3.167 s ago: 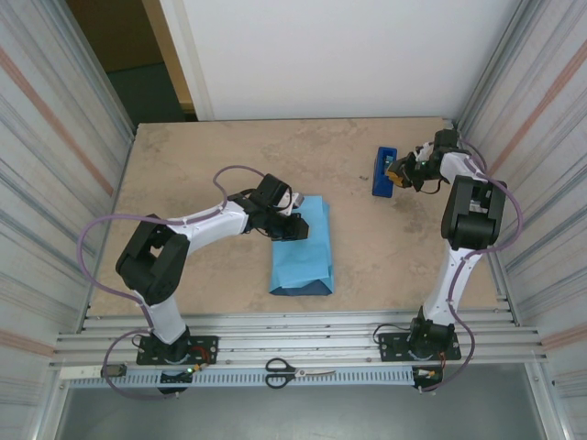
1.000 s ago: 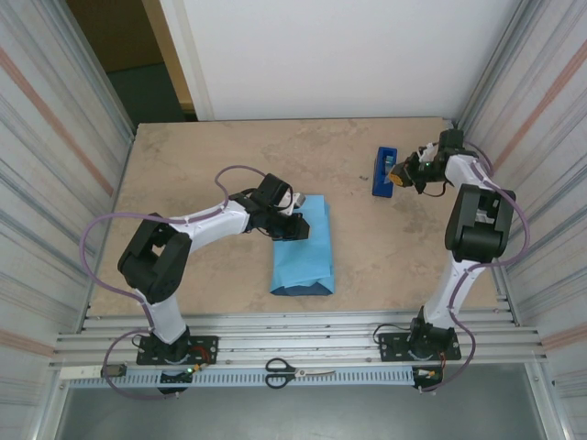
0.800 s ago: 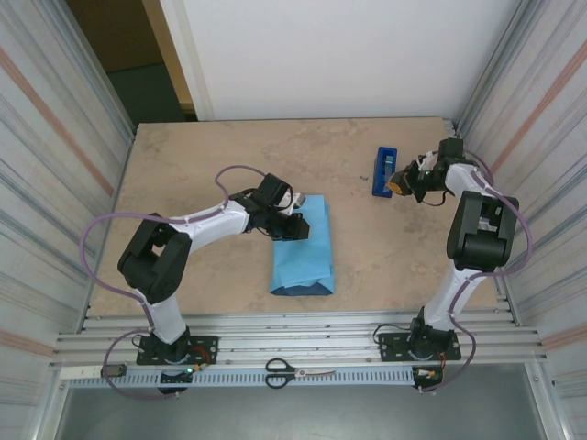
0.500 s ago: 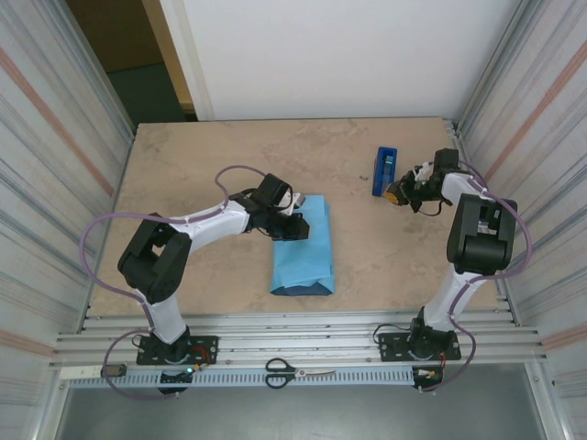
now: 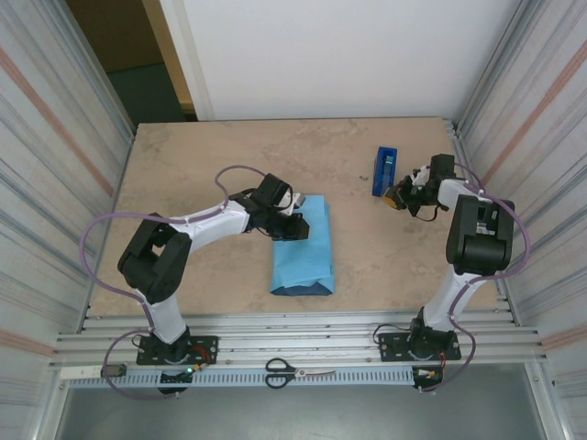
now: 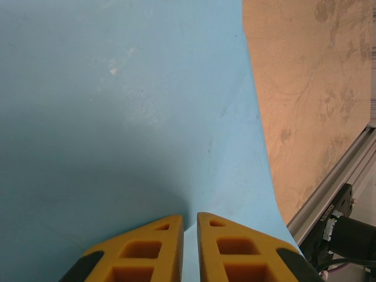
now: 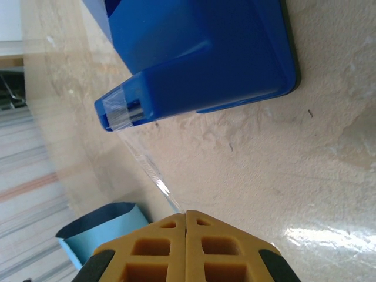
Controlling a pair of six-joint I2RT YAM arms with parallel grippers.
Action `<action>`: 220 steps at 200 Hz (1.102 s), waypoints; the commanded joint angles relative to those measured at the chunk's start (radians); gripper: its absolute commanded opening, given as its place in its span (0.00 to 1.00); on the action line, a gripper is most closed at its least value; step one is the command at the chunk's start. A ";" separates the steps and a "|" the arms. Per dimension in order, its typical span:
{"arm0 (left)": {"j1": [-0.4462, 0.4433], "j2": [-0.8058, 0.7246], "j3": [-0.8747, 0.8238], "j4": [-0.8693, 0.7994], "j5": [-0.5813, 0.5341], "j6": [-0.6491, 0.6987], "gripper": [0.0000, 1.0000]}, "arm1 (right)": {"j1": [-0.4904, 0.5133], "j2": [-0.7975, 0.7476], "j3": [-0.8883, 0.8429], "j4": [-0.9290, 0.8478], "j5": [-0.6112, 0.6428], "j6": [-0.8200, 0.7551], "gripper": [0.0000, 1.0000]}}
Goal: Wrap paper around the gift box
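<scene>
The paper [image 5: 307, 252] is seen near the middle of the table [image 5: 202, 165], folded light-blue face outward into a flat oblong parcel. Its long sides run from 12 to 6 o'clock, and a strip of the dark navy face is shown along the 6 o'clock end. The gift box is hidden by the sheet.

The left gripper [image 5: 295, 227] is laid over the parcel's 11 o'clock corner, reaching in from 9 o'clock. In the left wrist view its yellow fingers [image 6: 153, 249] are brought almost together, with only a narrow slit left between them, and their tips are set against the light-blue surface. Whether any of the sheet is nipped in that slit cannot be told.

A royal-blue tape dispenser [image 5: 384, 170] is stood at about 2 o'clock from the parcel, well apart from it. The right gripper [image 5: 394, 195] is held just beside the dispenser, at its 5 o'clock end. In the right wrist view its fingers [image 7: 153, 252] are pressed fully together on a clear tape strip [image 7: 150, 167], which is stretched from the dispenser's cutter end to the fingertips above the tabletop.

A pair of scissors [image 5: 299, 372] is laid on the metal rail at 6 o'clock from the parcel, between the two arm bases.
</scene>
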State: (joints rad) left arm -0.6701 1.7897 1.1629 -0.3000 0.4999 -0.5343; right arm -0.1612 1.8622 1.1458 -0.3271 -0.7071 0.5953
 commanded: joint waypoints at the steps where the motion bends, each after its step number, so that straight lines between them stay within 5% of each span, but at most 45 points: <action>1: -0.035 0.089 -0.063 -0.118 -0.037 0.034 0.14 | 0.018 -0.004 -0.031 -0.055 0.067 -0.038 0.00; 53: -0.034 0.094 -0.071 -0.115 -0.038 0.034 0.14 | 0.014 0.084 0.035 -0.079 0.207 -0.109 0.00; 220: -0.034 0.091 -0.075 -0.116 -0.040 0.036 0.13 | 0.002 0.075 0.060 -0.152 0.178 -0.150 0.00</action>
State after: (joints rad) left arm -0.6701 1.7916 1.1603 -0.2932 0.5018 -0.5270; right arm -0.1520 1.9297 1.2118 -0.3832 -0.5339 0.4763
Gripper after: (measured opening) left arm 0.128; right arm 0.062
